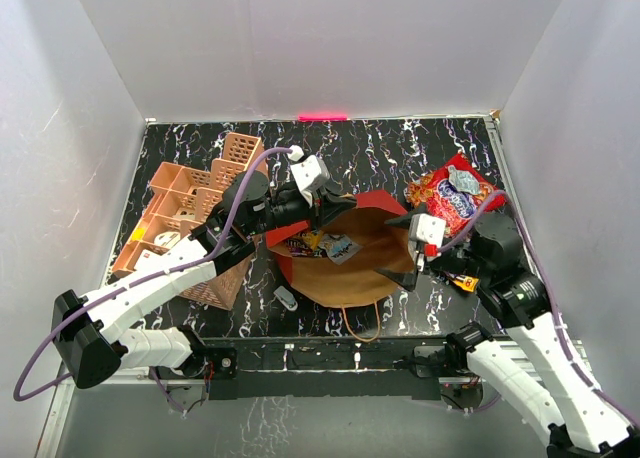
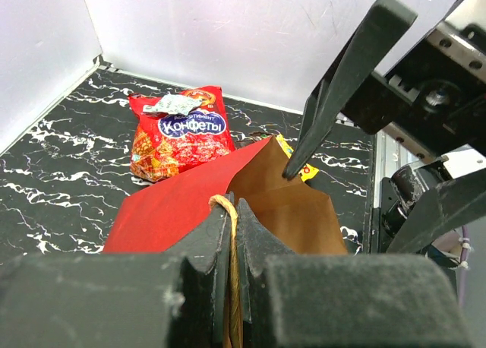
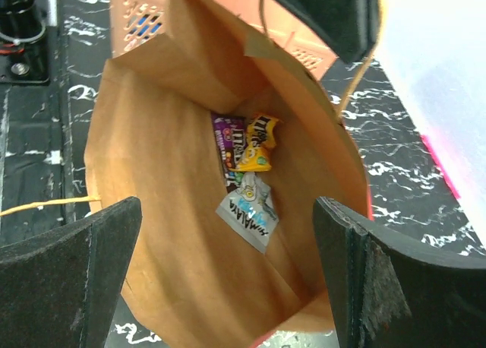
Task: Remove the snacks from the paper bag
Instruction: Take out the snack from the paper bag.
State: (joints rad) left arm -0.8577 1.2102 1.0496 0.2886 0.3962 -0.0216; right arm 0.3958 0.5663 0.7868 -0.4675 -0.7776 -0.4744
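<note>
Salmon-pink plastic, the lattice organizer stands at the left of the table and has no part in this work. Just to its right, the left gripper is clamped on one twisted handle of the paper bag. The bag is in the middle of the table, and its brown inside is open toward the right arm.

Deep inside are three small packets, close together. A purple packet lies partly under a yellow packet, and a silver-blue packet is the nearest to the mouth. The right gripper hangs at the mouth with its jaws spread wide and nothing between them. Further right, toward the back of the table, the red cookie bag is already outside.

I judge the packets to be light, thin and slippery, with foil that yields under the fingers. The silver-blue one seems the easiest to reach. It is better to pinch it at an edge or a sealed end than on the flat face. The paper wall is soft, so a finger could catch it and drag the bag.
</note>
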